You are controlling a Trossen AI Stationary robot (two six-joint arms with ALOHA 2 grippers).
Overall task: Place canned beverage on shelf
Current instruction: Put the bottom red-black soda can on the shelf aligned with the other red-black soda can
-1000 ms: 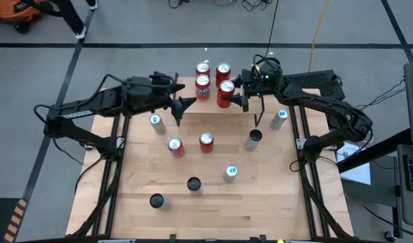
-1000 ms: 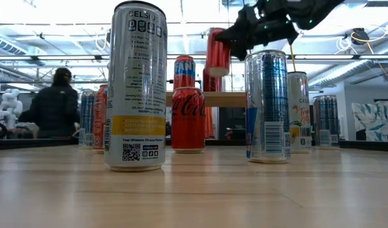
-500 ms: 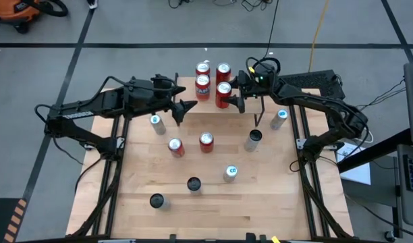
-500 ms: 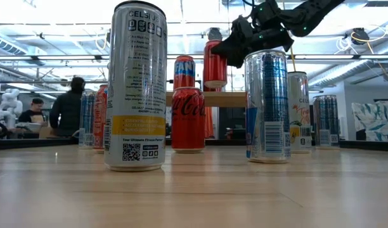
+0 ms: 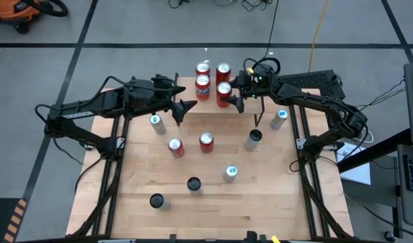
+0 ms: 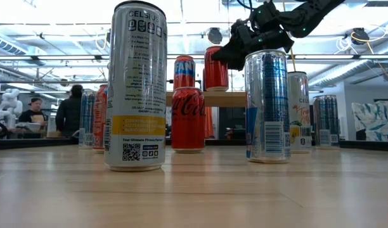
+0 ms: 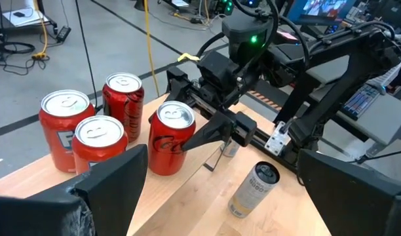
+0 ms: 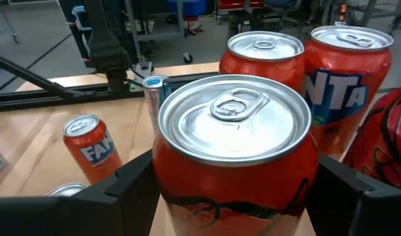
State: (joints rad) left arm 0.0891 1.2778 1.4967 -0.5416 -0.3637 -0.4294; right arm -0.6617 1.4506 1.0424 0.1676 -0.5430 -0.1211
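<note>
Right arm reaching in from the right edge toward the far middle of the table, its right gripper level, raised off the tabletop, fingers set on either side of a red can and closed against it. Left arm stretched from the left toward the far middle, its left gripper hovering with fingers spread wide and nothing between them, well left of the other gripper.

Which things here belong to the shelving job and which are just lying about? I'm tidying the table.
In the job: red can held by the right gripper; shelf; three red cans on it.

Lying about: tall Celsius can, blue can, idle left gripper.
</note>
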